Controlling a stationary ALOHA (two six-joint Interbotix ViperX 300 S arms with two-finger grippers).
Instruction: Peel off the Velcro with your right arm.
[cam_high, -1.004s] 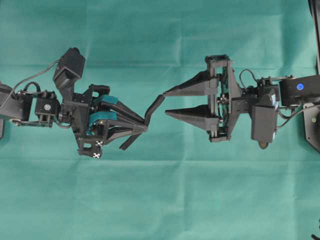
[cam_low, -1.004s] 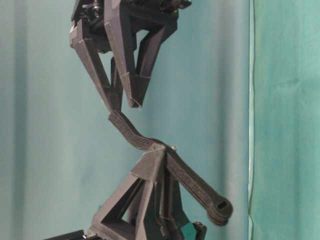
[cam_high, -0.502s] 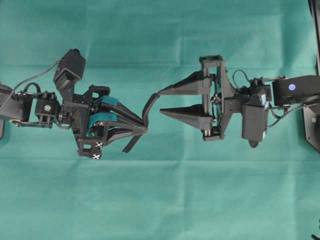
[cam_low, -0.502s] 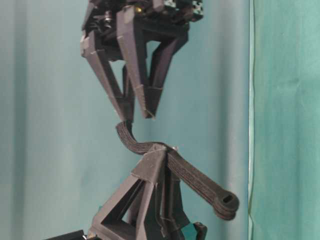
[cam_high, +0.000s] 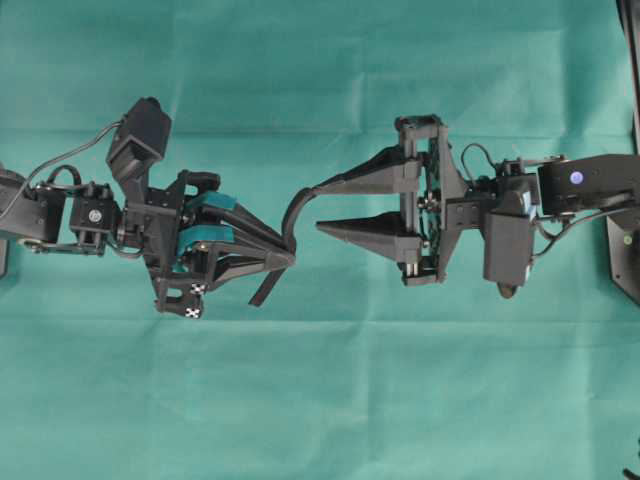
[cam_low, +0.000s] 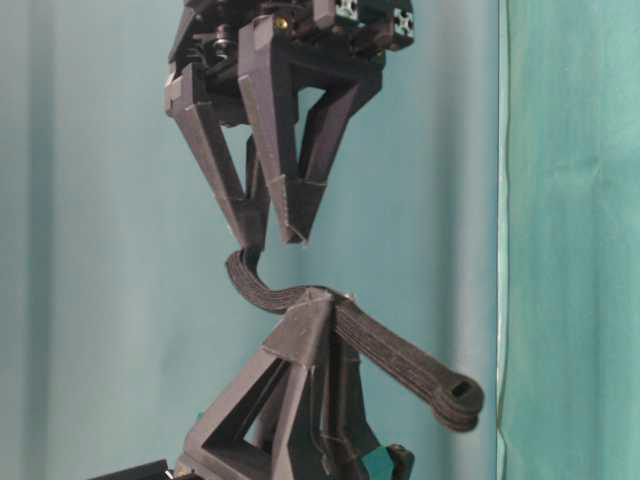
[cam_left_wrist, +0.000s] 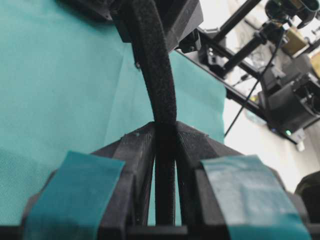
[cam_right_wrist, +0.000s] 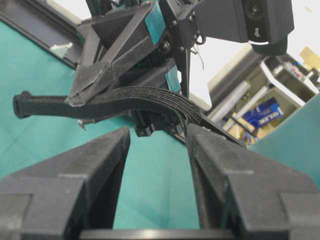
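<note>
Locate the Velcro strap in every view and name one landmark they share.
Overhead: Velcro at centre, between both grippers.
Table-level: centre, running to lower right.
Left wrist: upright, centre.
Right wrist: across upper left.
Shared landmark: the left gripper clamping it.

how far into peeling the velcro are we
Done: the left gripper is shut on the velcro, holding it above the cloth. In hand: the right gripper is at the strap's free end, jaws apart; one finger touches it, no clear pinch. Left: close on one layer and pull; the layers look unseparated.
</note>
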